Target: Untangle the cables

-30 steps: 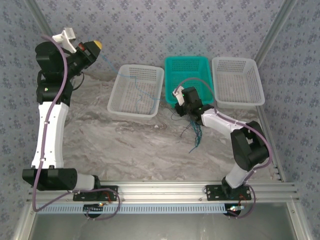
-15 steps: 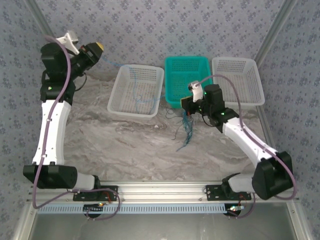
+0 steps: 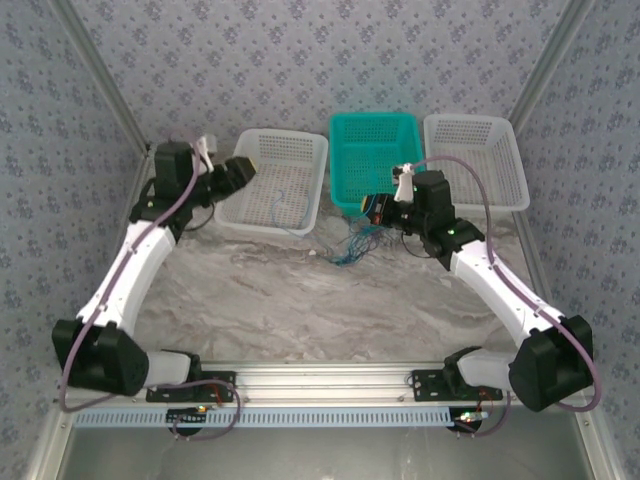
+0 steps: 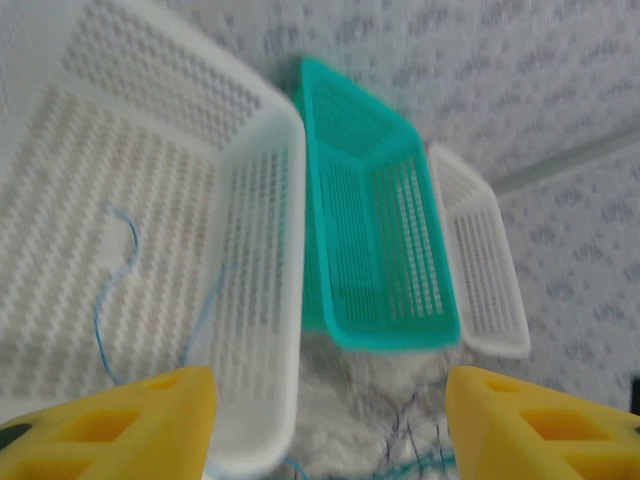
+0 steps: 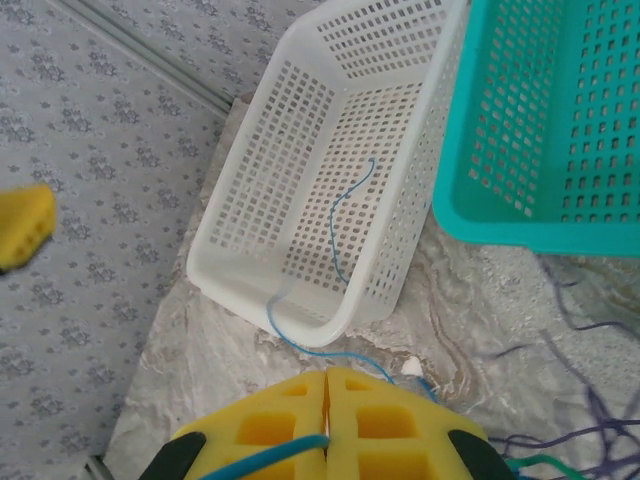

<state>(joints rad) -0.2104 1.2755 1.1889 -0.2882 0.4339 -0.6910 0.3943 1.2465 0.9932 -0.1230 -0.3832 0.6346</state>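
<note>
Handling these hair-thin blue, teal-green and dark wavy cables (image 3: pixel 350 248) calls for a light touch from you. They look nearly weightless and limp, springy in their curls, and likely to snag on one another or on basket holes. A hard pull would probably tighten the knot, so take one strand near a free end, or just outside the clump, and draw it out slowly.

The tangle lies on the grey marbled table (image 3: pixel 280 300) at centre frame, just below the teal perforated plastic basket (image 3: pixel 372 122) and to the lower left of the right gripper (image 3: pixel 370 210). In the right wrist view, its yellow foam pads (image 5: pixel 380 420) are pressed together on a teal-blue strand (image 5: pixel 270 455) that leaves them at the bottom edge. One blue wire (image 5: pixel 335 220) already lies separately on the floor of the left white perforated basket (image 3: pixel 235 215). A further blue length crosses that basket's near rim onto the table, but you cannot tell whether it is the same wire.

Compared with a second ago, the left gripper (image 3: pixel 245 167) has dropped from the upper left of the frame, where a blue line ran taut from it, to the left basket's rim. Its fingers now stand spread with nothing between them (image 4: pixel 328 420). The right arm has stretched out, its elbow now at lower right, and the clump that hung beneath it now lies fanned out to its left.
</note>
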